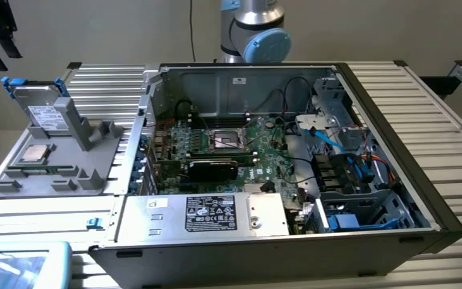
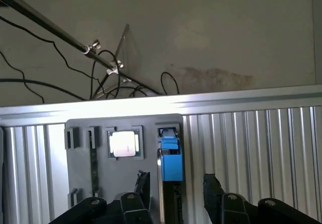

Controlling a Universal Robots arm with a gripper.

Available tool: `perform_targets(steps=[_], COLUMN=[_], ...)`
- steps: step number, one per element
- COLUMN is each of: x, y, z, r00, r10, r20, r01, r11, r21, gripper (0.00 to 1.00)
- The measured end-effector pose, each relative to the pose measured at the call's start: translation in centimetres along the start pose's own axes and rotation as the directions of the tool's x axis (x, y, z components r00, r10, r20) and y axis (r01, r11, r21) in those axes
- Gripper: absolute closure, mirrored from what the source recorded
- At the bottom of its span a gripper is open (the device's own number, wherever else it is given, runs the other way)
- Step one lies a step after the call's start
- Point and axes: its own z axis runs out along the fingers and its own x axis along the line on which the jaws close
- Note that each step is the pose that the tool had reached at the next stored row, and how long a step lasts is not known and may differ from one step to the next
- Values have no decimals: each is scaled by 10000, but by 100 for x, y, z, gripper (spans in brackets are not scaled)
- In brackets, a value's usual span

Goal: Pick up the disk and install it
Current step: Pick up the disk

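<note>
Wrist view: the gripper (image 2: pixel 176 196) hangs with its black fingers spread apart, gripping nothing. The disk (image 1: pixel 44 107) stands upright in the grey holder (image 1: pixel 94 135), on the exterior view's left of the open computer case (image 1: pixel 255 259).

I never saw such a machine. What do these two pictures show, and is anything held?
This is one grey robot arm beside a slatted metal table. The exterior view comes from a camera off the arm; the wrist view comes from a camera on its wrist. On the table stand an open black computer case and a grey plastic holder. The holder carries the upright silver-grey disk in its blue carrier and a small square silver chip. The black end effector is open above the disk and holds nothing.
</note>
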Motion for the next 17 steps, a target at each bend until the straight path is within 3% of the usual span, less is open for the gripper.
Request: perform_targets(steps=[9,12,13,17], x=[10,34,43,67], y=[16,12,10,-7], z=[163,218,235,309], r00=[10000,10000,10000,10000], r10=[-85,-93,-94,-98], r20=[-2,-2,-2,-2], r01=[85,93,94,98], r11=[10000,10000,10000,10000], r21=[0,-2,-3,-4], gripper=[45,44,37,37])
